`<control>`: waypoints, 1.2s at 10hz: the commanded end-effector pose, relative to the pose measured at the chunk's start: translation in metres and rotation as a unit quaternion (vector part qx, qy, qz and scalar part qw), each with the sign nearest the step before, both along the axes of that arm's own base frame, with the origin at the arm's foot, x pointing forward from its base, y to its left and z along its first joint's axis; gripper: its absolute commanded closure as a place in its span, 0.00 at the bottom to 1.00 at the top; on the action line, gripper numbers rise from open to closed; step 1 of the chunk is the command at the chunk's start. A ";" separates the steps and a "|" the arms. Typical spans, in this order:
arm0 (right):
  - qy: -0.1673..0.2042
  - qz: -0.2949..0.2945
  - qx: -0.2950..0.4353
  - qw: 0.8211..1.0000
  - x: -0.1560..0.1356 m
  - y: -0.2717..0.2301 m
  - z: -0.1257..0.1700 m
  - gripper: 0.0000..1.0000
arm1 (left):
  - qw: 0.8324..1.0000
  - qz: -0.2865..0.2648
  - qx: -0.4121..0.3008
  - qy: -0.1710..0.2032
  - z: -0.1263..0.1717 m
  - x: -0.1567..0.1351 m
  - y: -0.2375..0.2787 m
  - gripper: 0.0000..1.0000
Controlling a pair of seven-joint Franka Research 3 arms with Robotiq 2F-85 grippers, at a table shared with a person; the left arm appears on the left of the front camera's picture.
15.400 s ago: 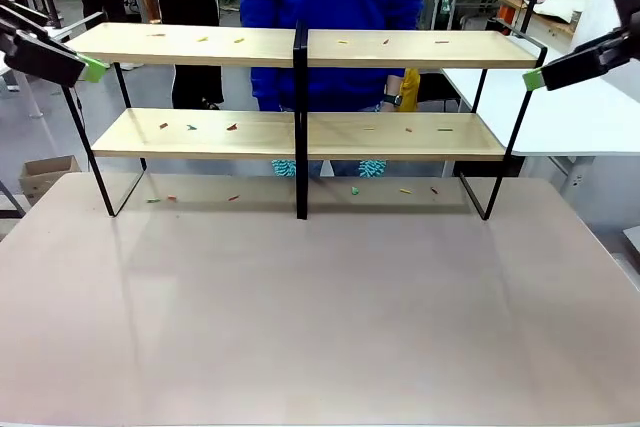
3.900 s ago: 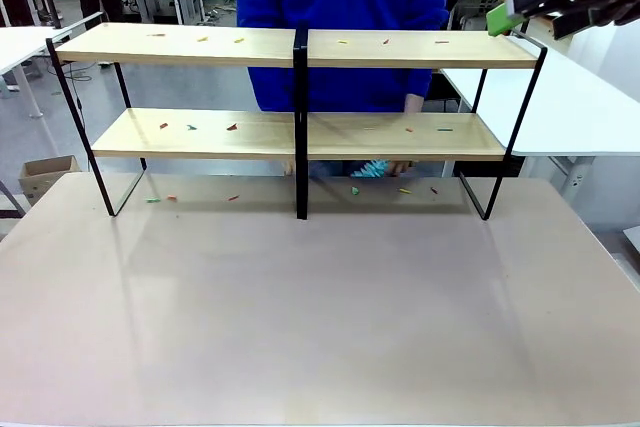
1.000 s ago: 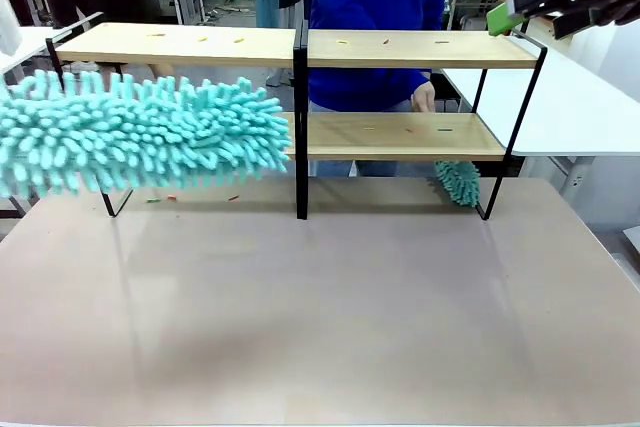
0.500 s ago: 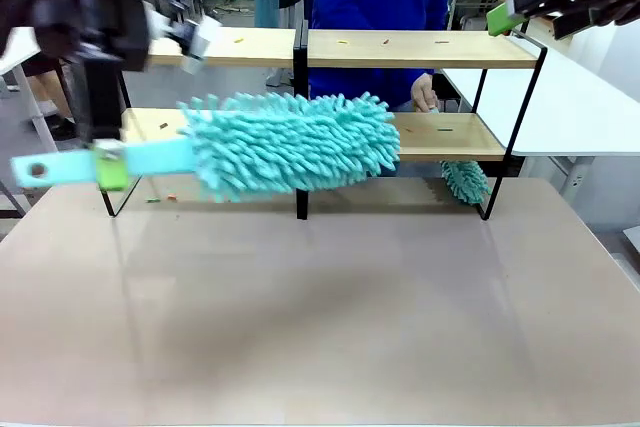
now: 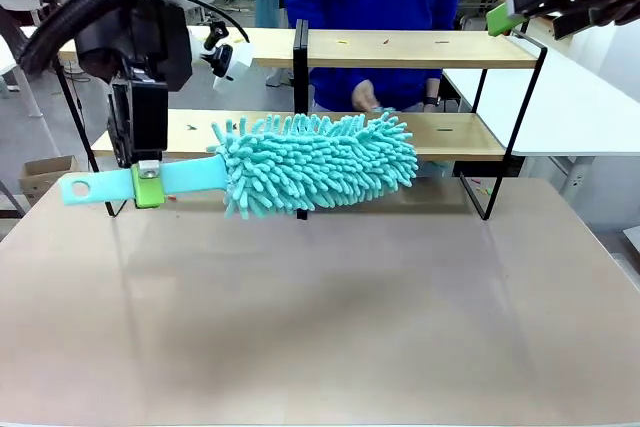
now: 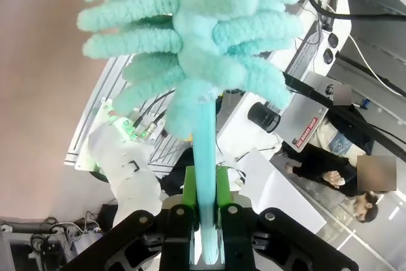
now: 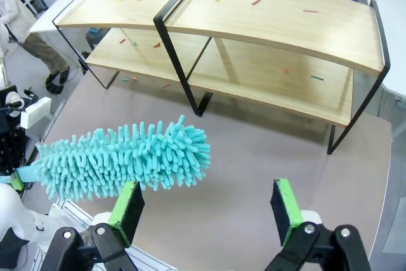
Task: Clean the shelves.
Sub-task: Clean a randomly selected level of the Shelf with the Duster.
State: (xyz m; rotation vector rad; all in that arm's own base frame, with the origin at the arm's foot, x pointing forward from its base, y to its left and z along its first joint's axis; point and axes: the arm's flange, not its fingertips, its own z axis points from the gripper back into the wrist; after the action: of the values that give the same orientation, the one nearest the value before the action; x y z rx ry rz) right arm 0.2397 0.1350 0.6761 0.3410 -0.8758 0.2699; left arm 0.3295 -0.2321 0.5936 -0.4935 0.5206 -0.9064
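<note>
The shelves (image 5: 420,49), two long light-wood boards on a thin black frame with a centre post, stand across the far half of the table, strewn with small coloured scraps (image 5: 343,43). My left gripper (image 5: 147,185) is shut on the flat handle of a fluffy teal duster (image 5: 315,161), held level in front of the lower board. In the left wrist view the green pads (image 6: 189,190) clamp the duster handle (image 6: 205,150). My right gripper (image 5: 505,17) hangs open above the shelves' right end; its open fingers (image 7: 129,206) frame the shelves (image 7: 266,26) and duster (image 7: 127,157) below.
A person in blue stands behind the shelves with a hand (image 5: 364,97) over the lower board. The beige table (image 5: 330,317) stretches bare toward me. A white table (image 5: 570,107) stands at the right, a cardboard box (image 5: 40,173) on the floor at the left.
My left arm has carried the duster a little to the right and lower. The person's hand has shifted left, and their small teal duster no longer shows under the right end.
</note>
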 end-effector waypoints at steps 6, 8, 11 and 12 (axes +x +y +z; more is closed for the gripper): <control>0.000 0.002 0.003 1.000 0.001 -0.001 0.001 0.00 | 0.966 0.220 0.080 -0.109 -0.029 -0.027 -0.112 0.87; 0.000 0.002 0.003 1.000 0.001 -0.001 0.001 0.00 | 0.937 0.303 0.107 -0.137 -0.031 -0.027 -0.124 0.87; 0.000 0.002 0.003 1.000 0.001 -0.001 0.001 0.00 | 0.915 0.352 0.139 -0.143 -0.037 -0.013 -0.134 0.87; 0.000 0.002 0.003 1.000 0.001 -0.001 0.001 0.00 | 0.903 0.377 0.126 -0.163 -0.039 -0.003 -0.144 0.87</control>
State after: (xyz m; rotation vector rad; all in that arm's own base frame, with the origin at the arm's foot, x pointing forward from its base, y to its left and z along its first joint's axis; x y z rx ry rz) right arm 0.2396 0.1349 0.6762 0.3410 -0.8760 0.2699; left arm 0.3244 -0.3713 0.5545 -0.2542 0.1600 -0.1970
